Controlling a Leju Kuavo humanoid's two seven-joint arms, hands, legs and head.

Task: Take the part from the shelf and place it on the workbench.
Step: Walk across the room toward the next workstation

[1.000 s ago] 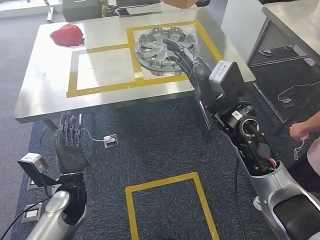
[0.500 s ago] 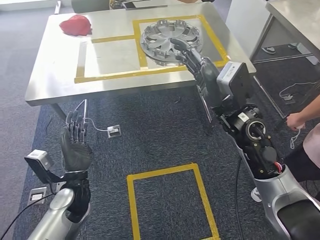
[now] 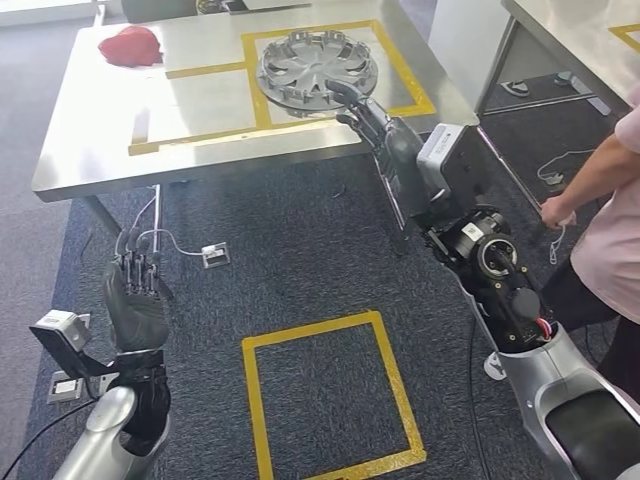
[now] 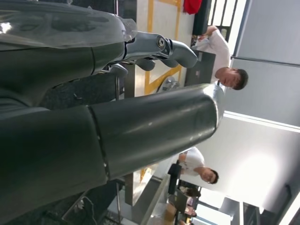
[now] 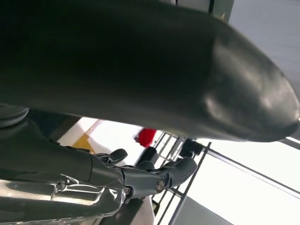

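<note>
The part, a silver hubcap (image 3: pixel 313 65), lies flat on the steel workbench (image 3: pixel 98 140) inside the right-hand yellow-taped box. My right hand (image 3: pixel 370 125) hovers at the bench's near edge, just in front of the hubcap's rim, fingers spread and holding nothing. In the right wrist view its fingers (image 5: pixel 159 176) stand apart from the thumb with nothing between. My left hand (image 3: pixel 134 300) hangs low over the carpet at the left, fingers straight and empty; its fingers (image 4: pixel 169 49) point towards the bench.
A red cloth (image 3: pixel 130 45) lies on the bench's far left corner. A person (image 3: pixel 611 230) stands close on my right, one hand by a cable. A second table (image 3: pixel 573 30) stands at the back right. A yellow-taped square (image 3: pixel 324 390) marks the carpet in front of me.
The camera has shifted. My right hand, which lay on the hubcap, has drawn back off it to the bench edge; the hubcap stays on the bench. The person has come closer.
</note>
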